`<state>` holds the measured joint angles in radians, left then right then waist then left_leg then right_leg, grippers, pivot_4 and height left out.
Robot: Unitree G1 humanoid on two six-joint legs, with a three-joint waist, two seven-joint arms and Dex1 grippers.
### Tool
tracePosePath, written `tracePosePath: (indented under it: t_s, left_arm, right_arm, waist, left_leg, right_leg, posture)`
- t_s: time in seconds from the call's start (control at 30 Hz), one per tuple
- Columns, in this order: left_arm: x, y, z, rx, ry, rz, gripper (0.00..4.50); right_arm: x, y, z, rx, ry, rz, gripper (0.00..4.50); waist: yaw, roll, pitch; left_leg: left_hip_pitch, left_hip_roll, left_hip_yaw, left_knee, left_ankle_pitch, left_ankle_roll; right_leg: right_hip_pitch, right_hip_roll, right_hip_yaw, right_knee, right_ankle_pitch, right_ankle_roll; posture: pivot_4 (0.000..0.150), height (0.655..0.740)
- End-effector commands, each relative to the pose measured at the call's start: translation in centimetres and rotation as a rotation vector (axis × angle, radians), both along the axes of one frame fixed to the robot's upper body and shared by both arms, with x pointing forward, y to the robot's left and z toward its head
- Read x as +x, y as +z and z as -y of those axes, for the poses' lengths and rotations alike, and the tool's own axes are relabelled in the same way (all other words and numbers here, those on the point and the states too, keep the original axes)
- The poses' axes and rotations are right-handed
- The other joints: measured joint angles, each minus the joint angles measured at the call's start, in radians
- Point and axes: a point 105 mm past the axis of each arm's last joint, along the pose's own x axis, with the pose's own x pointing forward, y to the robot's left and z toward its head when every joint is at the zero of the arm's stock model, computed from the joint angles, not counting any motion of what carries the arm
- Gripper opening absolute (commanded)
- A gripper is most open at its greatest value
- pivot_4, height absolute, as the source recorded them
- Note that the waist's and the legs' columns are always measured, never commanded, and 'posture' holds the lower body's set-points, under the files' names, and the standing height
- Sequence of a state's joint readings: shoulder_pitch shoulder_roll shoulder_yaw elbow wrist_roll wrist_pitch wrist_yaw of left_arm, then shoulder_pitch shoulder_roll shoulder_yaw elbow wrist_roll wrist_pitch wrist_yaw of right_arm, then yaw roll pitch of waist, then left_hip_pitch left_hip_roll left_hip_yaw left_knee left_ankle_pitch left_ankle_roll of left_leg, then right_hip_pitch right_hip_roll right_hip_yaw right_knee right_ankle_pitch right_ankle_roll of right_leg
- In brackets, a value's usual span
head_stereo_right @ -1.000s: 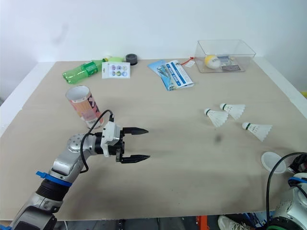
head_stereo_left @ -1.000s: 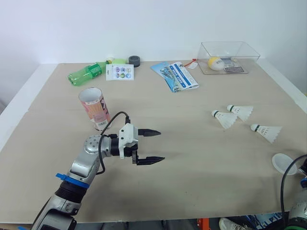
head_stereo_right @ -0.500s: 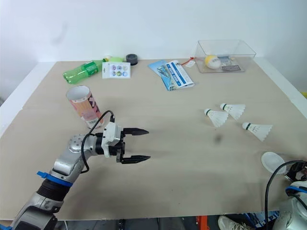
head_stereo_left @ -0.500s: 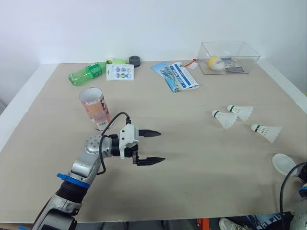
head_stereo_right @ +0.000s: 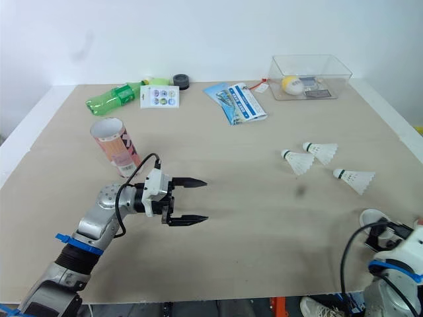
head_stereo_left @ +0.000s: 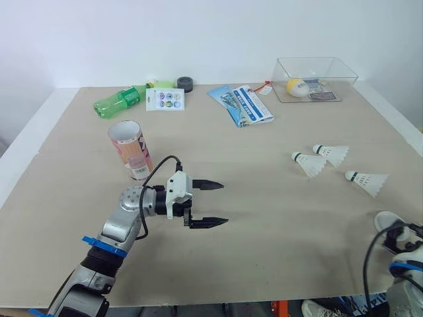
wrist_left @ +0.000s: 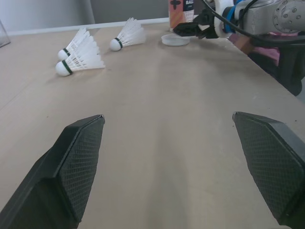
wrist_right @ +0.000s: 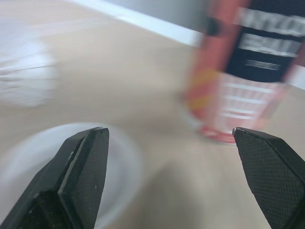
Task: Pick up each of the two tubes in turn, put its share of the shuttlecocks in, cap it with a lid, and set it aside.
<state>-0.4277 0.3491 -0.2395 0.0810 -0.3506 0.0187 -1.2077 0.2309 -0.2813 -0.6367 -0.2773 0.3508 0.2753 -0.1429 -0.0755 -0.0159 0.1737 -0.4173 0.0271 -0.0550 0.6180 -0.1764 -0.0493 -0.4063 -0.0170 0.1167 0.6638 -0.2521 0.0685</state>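
My left gripper (head_stereo_left: 223,203), spread wide and empty, near the tube (head_stereo_left: 132,150); my right gripper (wrist_right: 168,130), spread wide, at the lid (head_stereo_right: 369,216).

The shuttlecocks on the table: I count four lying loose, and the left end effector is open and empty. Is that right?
Not quite. Three shuttlecocks lie loose on the table, not four, as the left eye view shows. The left end effector is indeed open and empty.
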Motion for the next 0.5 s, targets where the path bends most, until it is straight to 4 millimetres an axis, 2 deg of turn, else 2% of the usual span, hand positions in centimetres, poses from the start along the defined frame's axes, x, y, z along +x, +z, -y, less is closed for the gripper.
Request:
tracePosePath:
  t_s: [0.03, 0.1, 0.17, 0.2, 0.23, 0.3, 0.37, 0.5]
  left_arm:
    - [0.3, 0.7, 0.1, -0.011, 0.007, 0.04, 4.5]
    - [0.6, 0.9, -0.1, -0.027, 0.04, 0.033, 4.5]
    - [0.8, 1.0, -0.3, -0.038, 0.071, 0.027, 4.5]
    - [0.9, 1.1, -0.4, -0.039, 0.08, 0.027, 4.5]
    - [1.0, 1.1, -0.4, -0.039, 0.089, 0.029, 4.5]
    - [1.1, 1.1, -1.0, -0.043, 0.142, 0.034, 4.5]
    - [1.3, 1.1, -1.5, -0.05, 0.199, 0.039, 4.5]
    - [1.2, 0.9, -2.3, -0.045, 0.302, 0.05, 4.5]
  right_arm:
    - [2.7, 3.7, -4.8, -0.117, 0.275, 0.071, 4.45]
    - [4.7, 5.7, -8.2, -0.194, 0.536, 0.131, 4.45]
    - [5.8, 6.8, -10.9, -0.213, 0.76, 0.178, 4.45]
    - [6.0, 7.0, -11.6, -0.211, 0.825, 0.191, 4.45]
    - [6.2, 7.1, -12.2, -0.21, 0.886, 0.195, 4.45]
    - [7.2, 7.4, -15.5, -0.179, 1.205, 0.19, 4.45]
    - [7.8, 7.5, -17.9, -0.144, 1.433, 0.167, 4.45]
    - [8.3, 6.6, -21.4, -0.084, 1.769, 0.058, 4.45]
  waist:
    - [-0.001, 0.0, 0.0]
    - [-0.003, 0.0, 0.0]
    - [-0.003, -0.001, 0.0]
    - [-0.001, -0.001, 0.001]
    - [0.0, -0.001, 0.001]
    - [0.001, -0.002, 0.002]
    - [0.0, -0.003, 0.002]
    - [0.0, -0.006, 0.004]
  left_leg:
    - [0.0, 0.0, 0.0, 0.0, 0.0, 0.0]
    - [0.0, 0.0, 0.0, 0.0, 0.0, 0.0]
    - [0.0, 0.0, 0.001, 0.0, 0.0, 0.0]
    - [0.0, 0.0, 0.001, 0.0, 0.0, 0.0]
    - [0.0, 0.0, 0.0, 0.0, 0.0, 0.0]
    - [-0.001, 0.0, -0.002, 0.0, 0.0, 0.0]
    - [-0.001, 0.0, -0.001, 0.0, 0.0, 0.0]
    - [-0.001, 0.001, -0.002, 0.0, 0.0, 0.0]
  right_leg:
    - [0.0, 0.0, 0.0, 0.0, 0.0, 0.0]
    - [0.0, 0.0, 0.0, 0.0, 0.0, 0.0]
    - [0.0, 0.0, 0.0, 0.0, 0.0, 0.0]
    - [0.0, 0.0, 0.0, 0.0, 0.0, 0.0]
    - [0.0, 0.0, 0.0, 0.0, 0.0, 0.0]
    - [0.001, 0.001, -0.002, 0.0, -0.001, -0.001]
    - [0.001, 0.001, -0.002, 0.0, -0.001, 0.0]
    - [0.001, 0.001, -0.003, 0.0, 0.0, 0.0]
  posture:
    - [0.15, 0.74]
    - [0.15, 0.74]
    - [0.15, 0.74]
    - [0.15, 0.74]
    - [0.15, 0.74]
    - [0.15, 0.74]
    - [0.15, 0.74]
    - [0.15, 0.74]
